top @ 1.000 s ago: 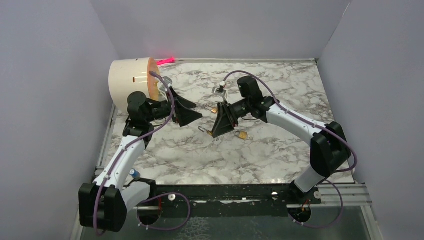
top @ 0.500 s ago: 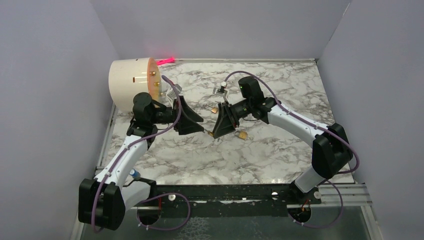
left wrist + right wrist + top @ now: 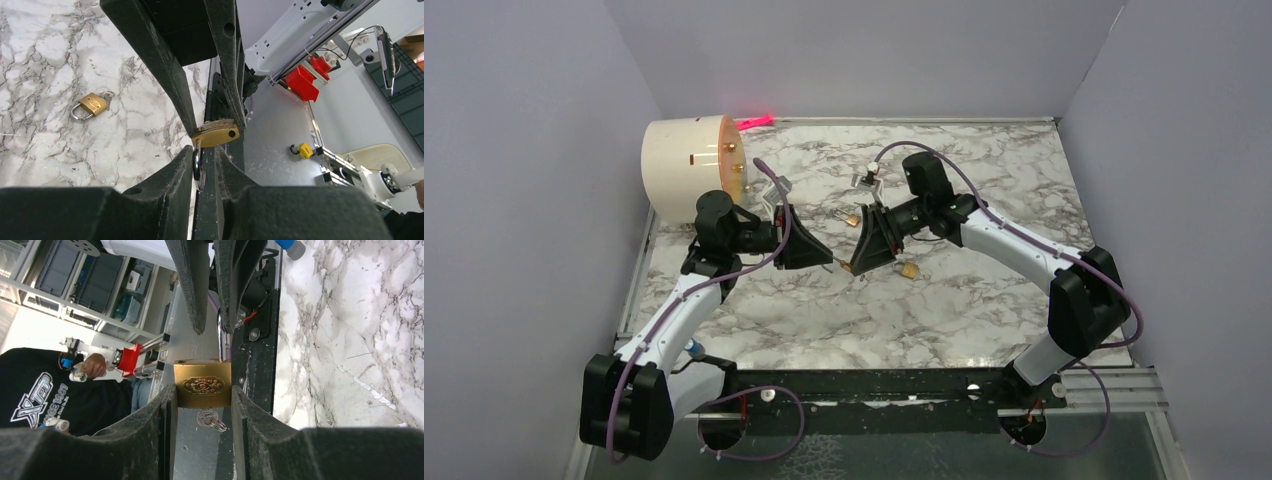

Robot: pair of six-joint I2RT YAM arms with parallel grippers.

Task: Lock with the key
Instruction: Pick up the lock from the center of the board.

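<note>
Count across the three views:

- Padlocks: 3. One padlock [image 3: 202, 385] sits between the gripper tips. The other two are loose on the table [image 3: 984, 140]: a padlock [image 3: 909, 270] and a padlock [image 3: 852, 218]. The left wrist view catches only one loose one.
- Keys: at least 2. One key [image 3: 207, 417] is under the held padlock, one is in a loose padlock. Can't tell for the other loose one, too small.
- Arms: 2, left arm [image 3: 674, 310] and right arm [image 3: 1014, 240].
- Grippers: 2, left gripper [image 3: 205, 152] and right gripper [image 3: 202, 390].
- Cylinder [image 3: 686, 168], beige: 1.
- Pink item [image 3: 757, 122]: 1.
- White-topped gadget [image 3: 867, 178]: 1, can't identify it.
- Person [image 3: 50, 390], black shirt, off the table: 1.
</note>
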